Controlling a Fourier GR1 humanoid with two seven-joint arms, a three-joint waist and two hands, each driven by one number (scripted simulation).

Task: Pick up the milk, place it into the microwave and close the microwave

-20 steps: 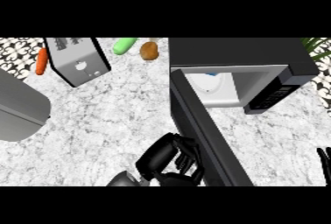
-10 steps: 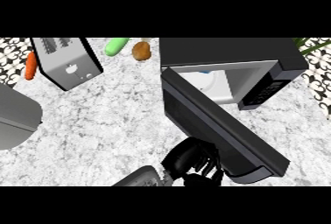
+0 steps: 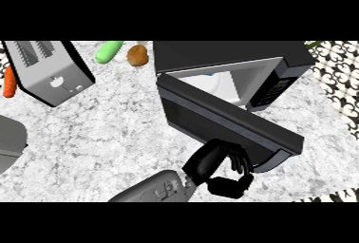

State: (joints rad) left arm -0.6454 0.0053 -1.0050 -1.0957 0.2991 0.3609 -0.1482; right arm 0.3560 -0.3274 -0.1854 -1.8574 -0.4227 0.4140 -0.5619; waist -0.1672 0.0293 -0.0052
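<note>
The black microwave stands at the upper right of the counter. Its door hangs partly open, angled across the opening. Through the gap above the door I see the white milk carton inside, mostly hidden by the door. My left hand comes up from the bottom centre, fingers resting against the door's outer face near its free end, holding nothing. My right hand does not show.
A silver toaster lies at the upper left with a carrot beside it. A green vegetable and a brown potato lie left of the microwave. A grey object sits at the left edge.
The microwave door has swung further toward shut, covering more of the opening. My left hand has followed it rightward. The right hand, seen at the right edge a second ago, has left the view.
</note>
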